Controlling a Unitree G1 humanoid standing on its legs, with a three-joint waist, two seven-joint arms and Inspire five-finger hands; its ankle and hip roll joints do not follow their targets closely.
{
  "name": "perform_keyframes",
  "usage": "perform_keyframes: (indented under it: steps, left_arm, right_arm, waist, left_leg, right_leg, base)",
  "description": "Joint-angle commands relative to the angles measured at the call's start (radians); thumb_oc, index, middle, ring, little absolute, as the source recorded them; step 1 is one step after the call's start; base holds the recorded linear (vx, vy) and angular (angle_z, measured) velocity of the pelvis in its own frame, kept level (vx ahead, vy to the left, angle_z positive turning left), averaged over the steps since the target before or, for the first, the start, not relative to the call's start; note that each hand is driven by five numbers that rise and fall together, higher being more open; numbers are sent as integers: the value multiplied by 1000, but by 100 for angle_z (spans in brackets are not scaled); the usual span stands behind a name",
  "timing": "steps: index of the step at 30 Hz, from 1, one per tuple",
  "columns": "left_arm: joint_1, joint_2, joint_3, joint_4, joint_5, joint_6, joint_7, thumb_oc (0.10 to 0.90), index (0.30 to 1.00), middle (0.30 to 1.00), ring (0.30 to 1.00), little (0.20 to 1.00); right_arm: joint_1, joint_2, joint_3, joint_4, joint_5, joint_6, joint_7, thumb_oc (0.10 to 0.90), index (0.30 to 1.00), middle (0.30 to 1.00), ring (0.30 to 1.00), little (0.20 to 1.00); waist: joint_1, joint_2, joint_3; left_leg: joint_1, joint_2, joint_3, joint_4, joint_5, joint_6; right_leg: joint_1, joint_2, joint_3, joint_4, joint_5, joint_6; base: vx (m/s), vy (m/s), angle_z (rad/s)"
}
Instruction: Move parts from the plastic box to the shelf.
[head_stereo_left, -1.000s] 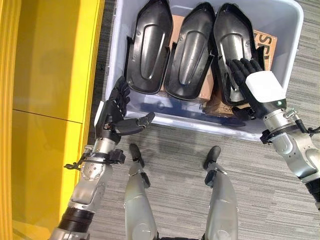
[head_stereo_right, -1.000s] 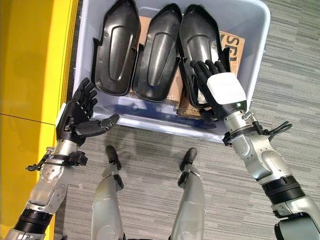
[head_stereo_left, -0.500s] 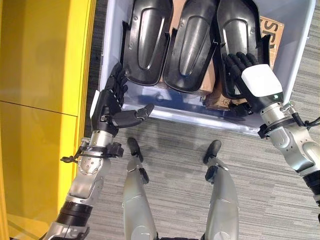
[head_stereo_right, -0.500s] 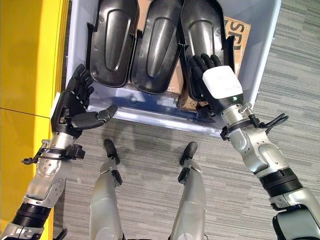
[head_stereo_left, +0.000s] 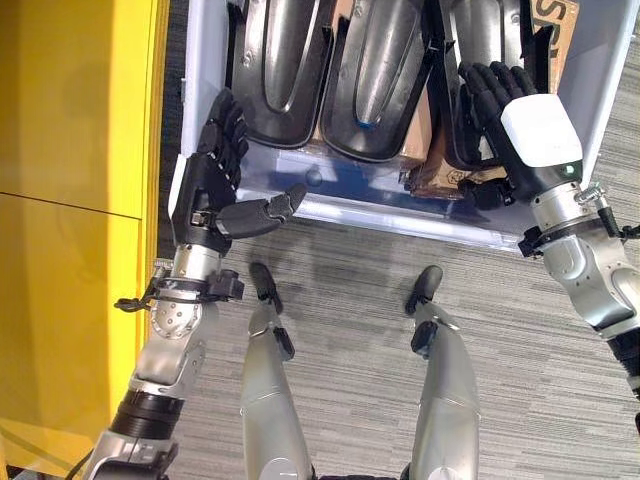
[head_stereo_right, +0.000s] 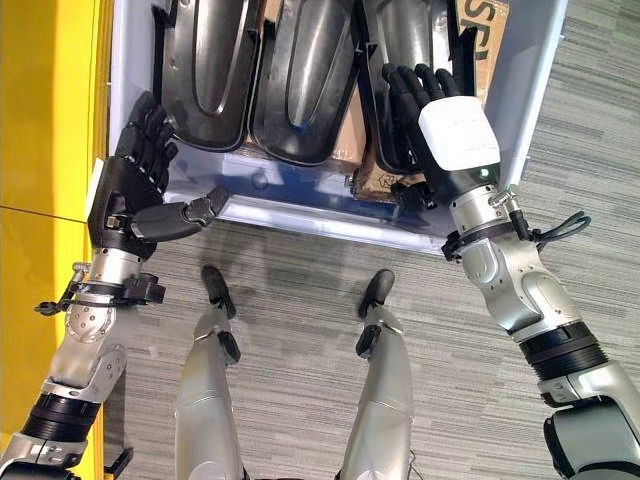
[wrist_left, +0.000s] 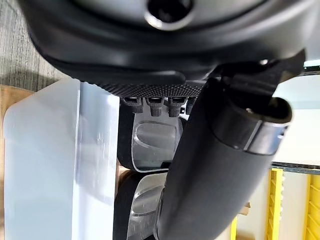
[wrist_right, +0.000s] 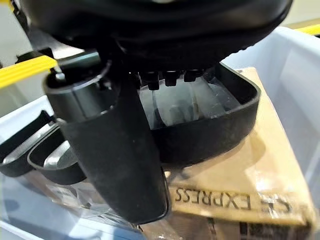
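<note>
The right robot hand (head_stereo_left: 520, 140) reaches into the plastic box (head_stereo_left: 200, 90), fingers straight over the near end of the rightmost black part (head_stereo_left: 480, 60), holding nothing. The left robot hand (head_stereo_left: 215, 190), at 9 o'clock from it, hangs open at the box's near left corner. Three glossy black moulded parts (long, trough-shaped) lie side by side on cardboard (head_stereo_right: 370, 180). A yellow shelf (head_stereo_left: 70, 200) stands left.

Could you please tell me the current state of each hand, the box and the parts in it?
Left hand: open, at the box's near left corner, holding nothing.
Right hand: open, fingers lying on the right part.
Box: lidless.
Parts: three side by side in the box, hollow side up.
</note>
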Motion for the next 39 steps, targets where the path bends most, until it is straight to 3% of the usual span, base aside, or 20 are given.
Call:
perform_keyframes:
  steps: [1,8,11,16,21,25,29,33,39]
  left_arm:
    - [21,-20,-39,-30,16,-11,-3,900,1000,1000,1000,1000]
    - [20,-27,-35,-33,23,-19,-1,900,1000,1000,1000,1000]
    - [22,-30,-29,-32,36,-50,14,900,1000,1000,1000,1000]
    - [17,-30,-28,-31,38,-47,16,900,1000,1000,1000,1000]
    - [14,-20,-37,-19,24,-59,5,900,1000,1000,1000,1000]
    - [29,-19,-35,-31,20,-64,-4,900,1000,1000,1000,1000]
    - [73,-31,-19,-64,22,-78,-18,900,1000,1000,1000,1000]
    - [115,-42,-2,-84,39,-96,2,900,1000,1000,1000,1000]
    - [177,-47,26,-103,-18,-93,-55,900,1000,1000,1000,1000]
  right_arm:
    - [-52,43,0,206,8,154,32,400,300,300,300,300]
    - [-40,68,-14,228,21,149,19,400,300,300,300,300]
    - [-46,65,-8,221,-96,132,12,400,300,300,300,300]
    - [-49,60,20,240,-115,165,9,400,300,300,300,300]
    - [-55,54,59,308,-139,152,-24,400,300,300,300,300]
    - [-49,51,69,302,-155,98,-55,400,300,300,300,300]
    - [22,75,22,167,-142,36,-110,400,300,300,300,300]
    - [113,101,-46,11,-259,-63,-250,400,300,300,300,300]
    - [212,116,-144,-70,-266,-71,-386,400,300,300,300,300]
  waist:
    - [48,32,-9]
    - [47,34,-9]
    - [48,33,-9]
    - [49,30,-9]
    - [52,32,-9]
    - [53,33,-9]
    - [39,24,-9]
    - [24,19,-9]
    - [15,10,-9]
  left_leg:
    - [-48,-51,24,16,-50,10]
    - [-55,-48,22,22,-50,9]
    - [-56,-46,22,24,-50,9]
    - [-57,-42,21,25,-49,7]
    - [-56,-40,20,25,-48,7]
    - [-28,-41,25,20,-49,9]
    - [56,-35,49,-42,-32,5]
    - [161,-35,74,-92,-22,6]
    - [362,-30,113,-190,-10,9]
  right_leg:
    - [-27,42,-35,164,-136,23]
    - [-34,41,-32,173,-139,22]
    - [-35,41,-32,177,-141,22]
    - [-35,41,-34,173,-136,24]
    - [-30,40,-37,166,-133,23]
    - [-6,42,-39,155,-131,21]
    - [59,58,-37,99,-121,23]
    - [139,67,-27,77,-127,29]
    - [308,77,-25,13,-136,39]
  base:
    - [6,7,-5]
    - [3,1,-2]
    - [4,2,1]
    - [0,0,0]
    - [0,0,0]
    - [0,0,0]
    - [4,45,-4]
    - [24,76,-4]
    - [27,80,-3]
